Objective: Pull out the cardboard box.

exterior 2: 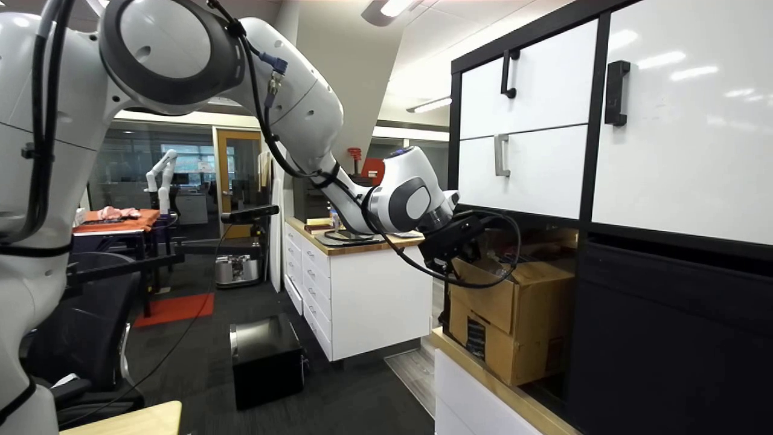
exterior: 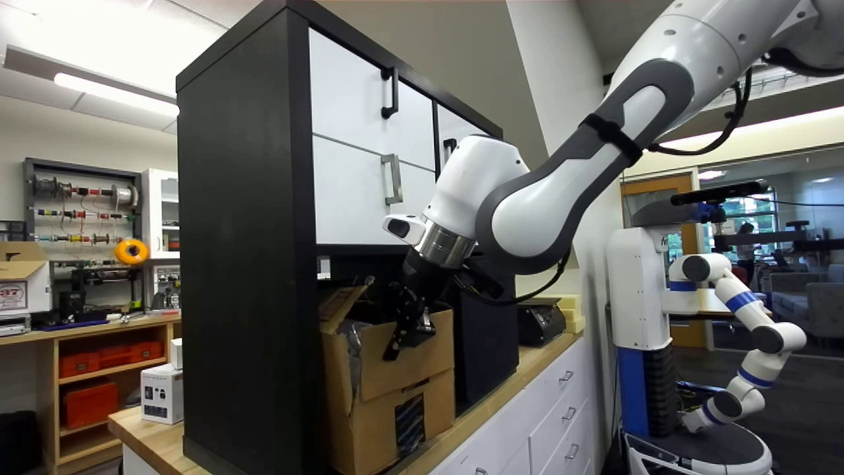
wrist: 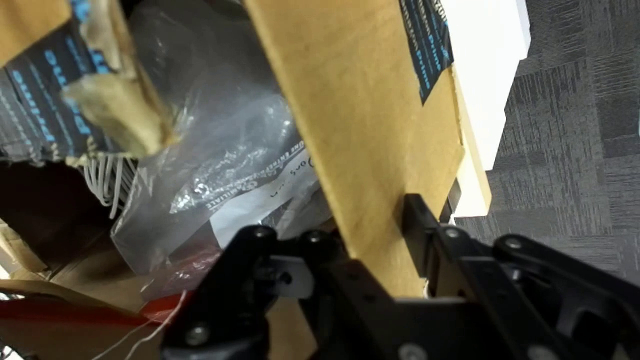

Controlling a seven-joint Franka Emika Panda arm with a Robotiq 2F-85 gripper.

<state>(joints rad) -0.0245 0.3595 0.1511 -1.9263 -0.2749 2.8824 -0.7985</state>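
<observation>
Readable text first. Wrist view: dark tape (wrist: 427, 50) on the front of the cardboard box (exterior: 379, 376) said "amazon Prime", clipped by the picture's top. A second tape strip (wrist: 47, 100) carried blue letters, blurred and cut off at left. Upside-down print on the plastic bag (wrist: 225, 115) inside read roughly "ENTREPR…" and "FAMILIALE"; marks on the pale slip (wrist: 270, 197) there were mostly illegible. In an exterior view, a brown-and-white carton (exterior: 23, 280) showed "37", cut off at left; the small white carton (exterior: 161, 394) near a corner of the desk (exterior: 148, 435) had print too small to read.

Box stood on the desk, close to its front edge, in a lower bay of the black cabinet (exterior: 241, 251), one flap tilted up. Its rear was shaded and partly hidden by the bay. Also inside: pale strands (wrist: 107, 180), plus something red (wrist: 170, 305) I couldn't identify.

The gripper (wrist: 390, 232) straddled the front panel (wrist: 360, 125): one finger (wrist: 420, 240) outside, right at the cardboard, the other mostly hidden on the inner side. Couldn't tell the gap, or whether it pinched the panel. Fingertips were hard to make out in both exterior views.
</observation>
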